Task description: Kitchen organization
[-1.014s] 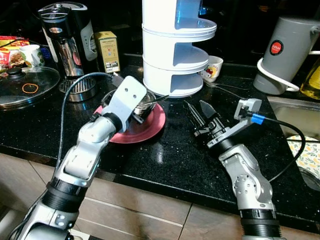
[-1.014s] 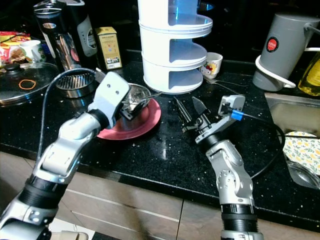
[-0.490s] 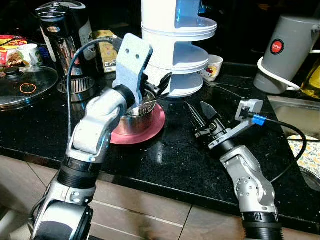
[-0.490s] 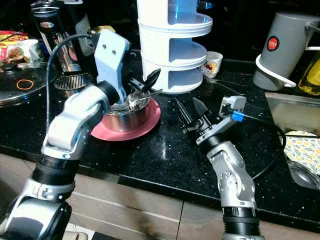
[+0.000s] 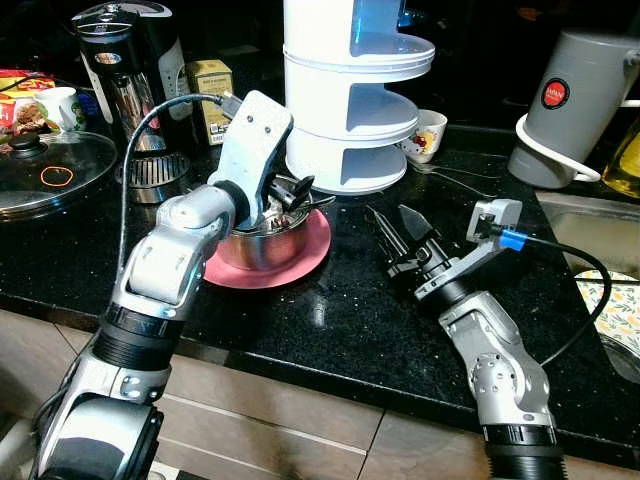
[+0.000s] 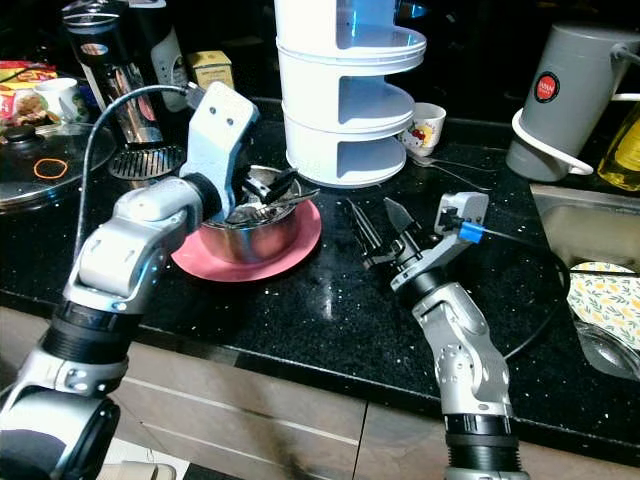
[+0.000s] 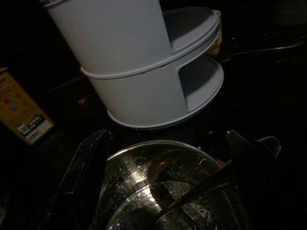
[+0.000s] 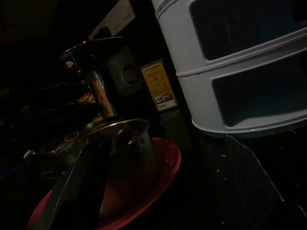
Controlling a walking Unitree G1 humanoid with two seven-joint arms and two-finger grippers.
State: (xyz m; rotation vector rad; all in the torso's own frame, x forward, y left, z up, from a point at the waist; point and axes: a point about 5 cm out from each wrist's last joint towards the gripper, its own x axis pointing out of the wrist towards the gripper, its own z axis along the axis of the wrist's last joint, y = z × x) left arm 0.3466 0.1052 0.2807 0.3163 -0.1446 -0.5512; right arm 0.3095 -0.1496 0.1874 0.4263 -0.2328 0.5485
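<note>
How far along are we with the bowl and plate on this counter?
Done: nothing looks stowed; the white tiered rack shelves in view sit bare. In hand: left gripper open over the steel bowl, which holds a utensil and sits on the red plate. Right gripper waits open above the counter. Left: lifting out the utensil, then putting away bowl and plate.

Bowl: shiny steel bowl, upright on the plate, a utensil leaning out over its right rim.
Plate: round red plate flat on the black counter, left of centre, near the white tiered stand.
</note>
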